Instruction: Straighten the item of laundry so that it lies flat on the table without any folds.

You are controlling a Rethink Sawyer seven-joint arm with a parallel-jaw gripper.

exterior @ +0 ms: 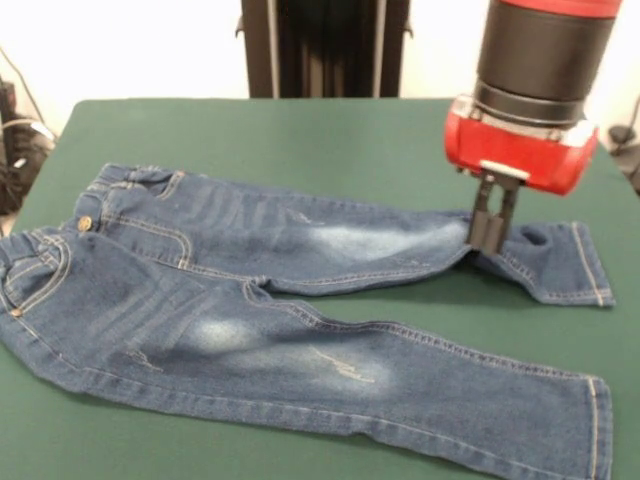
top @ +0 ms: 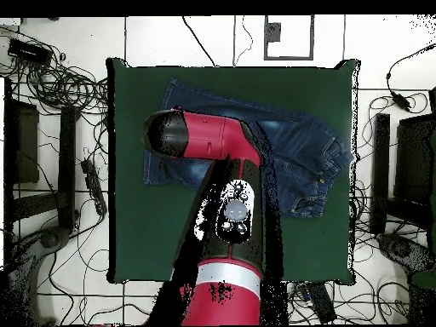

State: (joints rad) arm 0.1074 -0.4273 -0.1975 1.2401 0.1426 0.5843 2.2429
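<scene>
The blue denim jeans (exterior: 300, 300) lie on the dark green table (exterior: 300, 130), waistband at the left, both legs running right. The near leg lies mostly flat. The far leg is puckered and creased near its cuff (exterior: 565, 265). My gripper (exterior: 492, 243) hangs from the red and black arm and is held above that far leg, its fingers (exterior: 483, 215) close together and holding nothing over the crease. In the overhead view the arm (top: 204, 140) covers the gripper and part of the jeans (top: 298, 153); the table (top: 145, 221) shows around them.
The black pedestal (exterior: 325, 45) stands behind the table's far edge. Cables (top: 68, 94) and dark equipment (top: 409, 162) lie on the floor round the table. Green cloth shows on all sides of the jeans.
</scene>
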